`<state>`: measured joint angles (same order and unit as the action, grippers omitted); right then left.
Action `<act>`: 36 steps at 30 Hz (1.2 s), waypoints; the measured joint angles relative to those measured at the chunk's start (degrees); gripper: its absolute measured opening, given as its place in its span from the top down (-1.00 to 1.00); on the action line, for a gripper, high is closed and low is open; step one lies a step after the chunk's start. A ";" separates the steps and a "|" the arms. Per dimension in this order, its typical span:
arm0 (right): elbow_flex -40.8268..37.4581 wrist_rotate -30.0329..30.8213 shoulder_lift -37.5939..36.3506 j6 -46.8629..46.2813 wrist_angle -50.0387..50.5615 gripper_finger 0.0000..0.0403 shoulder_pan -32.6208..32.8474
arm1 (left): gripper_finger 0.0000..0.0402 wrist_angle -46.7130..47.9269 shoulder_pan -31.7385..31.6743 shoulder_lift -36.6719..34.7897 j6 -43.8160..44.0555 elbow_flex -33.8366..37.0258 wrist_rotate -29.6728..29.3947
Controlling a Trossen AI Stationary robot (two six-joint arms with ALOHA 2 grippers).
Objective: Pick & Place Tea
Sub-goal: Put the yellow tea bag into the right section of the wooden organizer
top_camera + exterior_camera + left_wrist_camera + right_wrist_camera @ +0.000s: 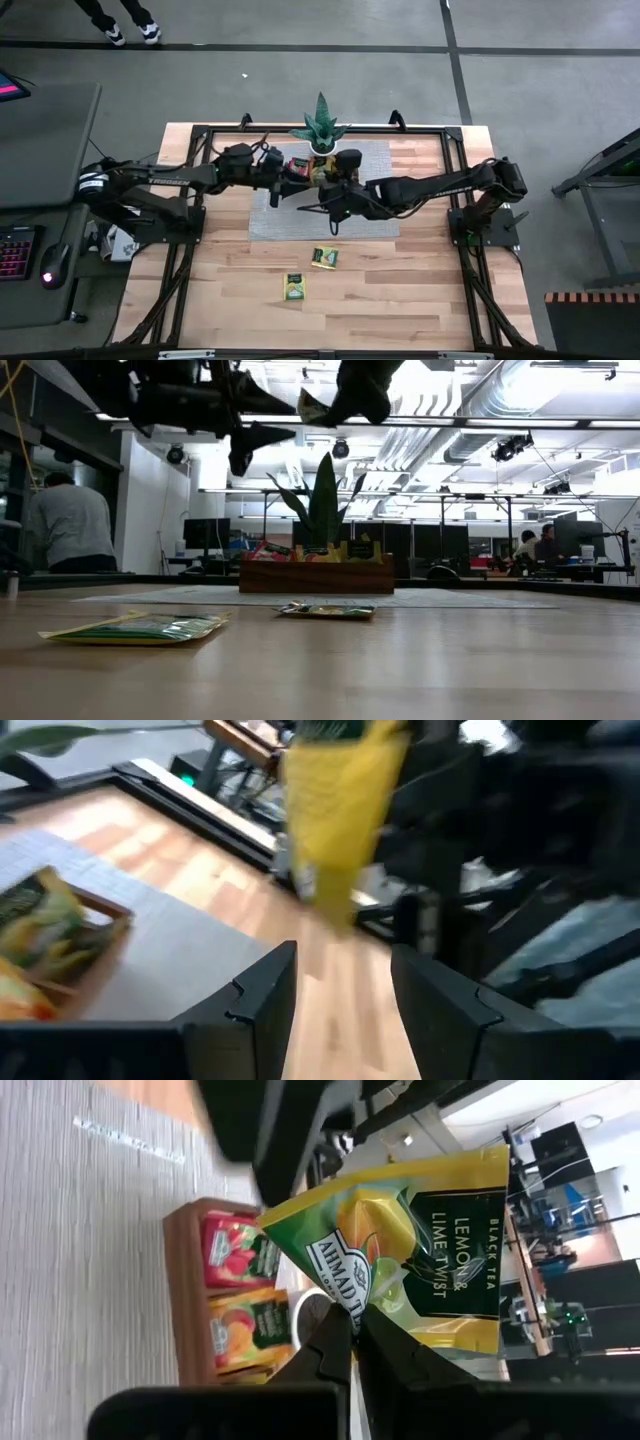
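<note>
The right tool (352, 1342) is pinching a yellow-green tea packet (400, 1240) by one corner, fingers pressed together on it, holding it up in the air just in front of the wooden tray (186, 1295). The left tool (340, 995) is hovering just beside the tray's left end, fingers spread, nothing between them; the held packet is hanging right ahead of it.

The tray is sitting on the grey mat (380, 170), just in front of the potted plant (320, 125), with red and orange packets already slotted upright in it. Two more green packets (324, 258) (294, 287) are lying flat on the bench (420, 300), well in front of the tray.

Handling guess: the packet is looking very light, thin and floppy, with a glossy foil skin that is likely slippery. A corner or edge pinch is working; for the flat ones, taking a raised edge is probably best, since they are lying flush on the wood.
</note>
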<state>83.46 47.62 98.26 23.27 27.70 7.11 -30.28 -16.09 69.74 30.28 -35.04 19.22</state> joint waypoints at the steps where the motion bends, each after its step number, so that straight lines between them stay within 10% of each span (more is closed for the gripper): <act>1: 0.42 -0.06 -0.01 0.26 -0.04 1.00 0.00 | 0.19 0.14 0.01 0.62 -1.27 -0.22 -0.49; 36: 0.83 -3.53 -0.09 -0.73 -2.35 1.00 -1.42 | 0.23 -2.68 -0.03 3.32 -9.02 -4.44 -4.69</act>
<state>84.29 44.09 98.17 22.55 25.35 5.69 -32.96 -16.12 73.06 21.26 -39.48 14.52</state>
